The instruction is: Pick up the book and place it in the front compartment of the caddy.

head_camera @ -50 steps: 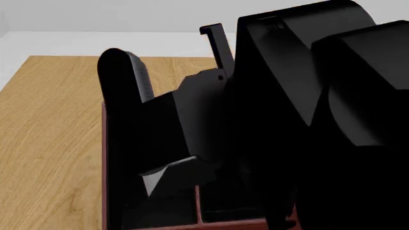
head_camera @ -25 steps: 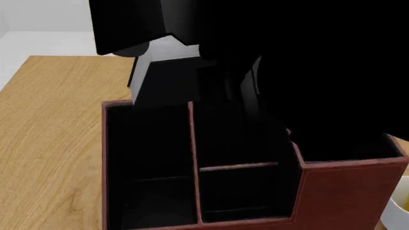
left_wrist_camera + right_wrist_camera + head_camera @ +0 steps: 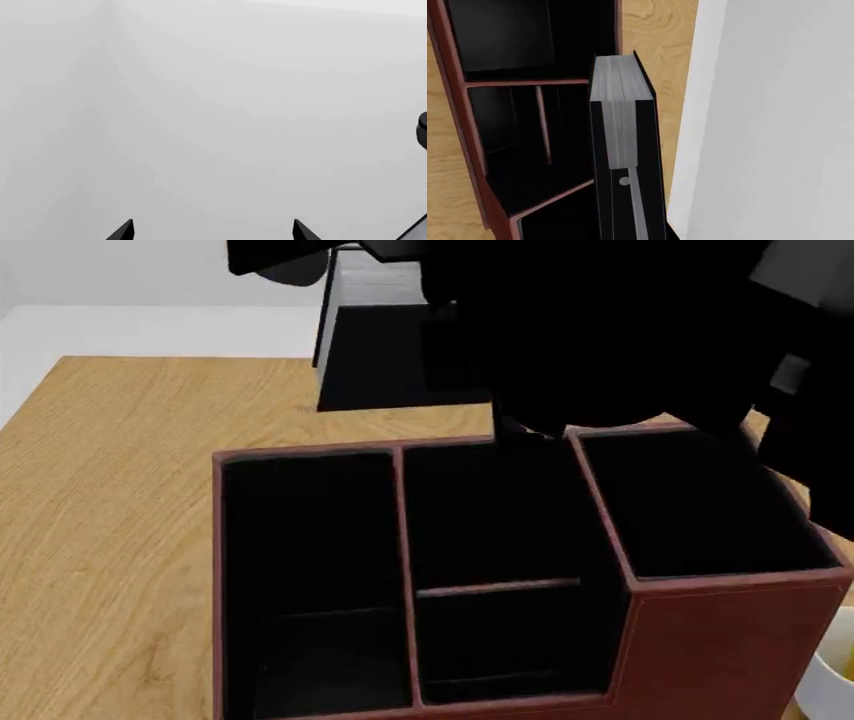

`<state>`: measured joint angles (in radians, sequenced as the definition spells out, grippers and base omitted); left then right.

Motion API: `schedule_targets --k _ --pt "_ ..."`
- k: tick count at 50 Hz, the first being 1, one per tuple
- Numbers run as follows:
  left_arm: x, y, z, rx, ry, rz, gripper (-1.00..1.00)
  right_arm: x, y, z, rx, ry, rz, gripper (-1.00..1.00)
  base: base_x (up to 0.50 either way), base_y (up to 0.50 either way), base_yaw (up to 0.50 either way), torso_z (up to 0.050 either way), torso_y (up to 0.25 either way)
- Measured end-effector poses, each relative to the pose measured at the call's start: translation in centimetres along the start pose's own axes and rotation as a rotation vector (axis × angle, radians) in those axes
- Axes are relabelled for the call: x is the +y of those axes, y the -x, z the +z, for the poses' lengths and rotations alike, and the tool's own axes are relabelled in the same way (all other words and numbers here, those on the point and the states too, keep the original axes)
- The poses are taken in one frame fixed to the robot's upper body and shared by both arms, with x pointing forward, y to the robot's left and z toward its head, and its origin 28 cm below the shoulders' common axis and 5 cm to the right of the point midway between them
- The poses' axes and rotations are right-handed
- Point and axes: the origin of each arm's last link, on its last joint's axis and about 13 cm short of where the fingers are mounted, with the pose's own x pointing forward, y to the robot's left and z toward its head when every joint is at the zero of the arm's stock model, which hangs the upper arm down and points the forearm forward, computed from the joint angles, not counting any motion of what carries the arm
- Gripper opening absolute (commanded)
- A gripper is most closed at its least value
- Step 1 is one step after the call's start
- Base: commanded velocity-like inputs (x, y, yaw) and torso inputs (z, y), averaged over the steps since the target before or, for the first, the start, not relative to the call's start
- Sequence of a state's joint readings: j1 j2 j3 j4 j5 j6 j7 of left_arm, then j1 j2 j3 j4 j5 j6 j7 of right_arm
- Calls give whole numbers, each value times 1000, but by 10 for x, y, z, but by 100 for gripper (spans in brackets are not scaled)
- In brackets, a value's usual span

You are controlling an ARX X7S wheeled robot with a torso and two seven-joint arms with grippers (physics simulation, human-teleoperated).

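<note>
Raised since half a second ago, your right arm now clears the dark red-brown leather-look caddy (image 3: 727, 625), all compartments exposed. Thin black hardback book (image 3: 624, 150), grey-white page edge: pinched upright in your right gripper (image 3: 627, 210), above the wooden table (image 3: 107, 540), beyond the caddy's far wall. Left gripper (image 3: 212, 231): fingertips spread, nothing between.

Held edge-on at centre frame: black-covered book (image 3: 624, 150), grey-white page edge facing the camera, clamped between the dark fingers of the right gripper (image 3: 627, 210) at the lower edge. Behind and to the left, red-brown caddy (image 3: 467, 150) with black divided compartments. Wooden table (image 3: 657, 30) at upper centre; pale floor filling the right.
</note>
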<state>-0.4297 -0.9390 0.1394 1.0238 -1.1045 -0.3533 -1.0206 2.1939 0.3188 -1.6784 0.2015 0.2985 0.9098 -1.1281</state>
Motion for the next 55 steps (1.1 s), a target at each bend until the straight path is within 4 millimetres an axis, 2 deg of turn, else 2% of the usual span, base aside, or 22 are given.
schedule_targets --k 17,55 --pt "1 -1 -1 -1 -1 4 100 3 -23 -2 66 -25 30 -100 0 0 0 0 1" --pt "1 -1 -2 7 -7 12 100 24 -84 -20 133 -49 101 -100 0 0 0 0 1"
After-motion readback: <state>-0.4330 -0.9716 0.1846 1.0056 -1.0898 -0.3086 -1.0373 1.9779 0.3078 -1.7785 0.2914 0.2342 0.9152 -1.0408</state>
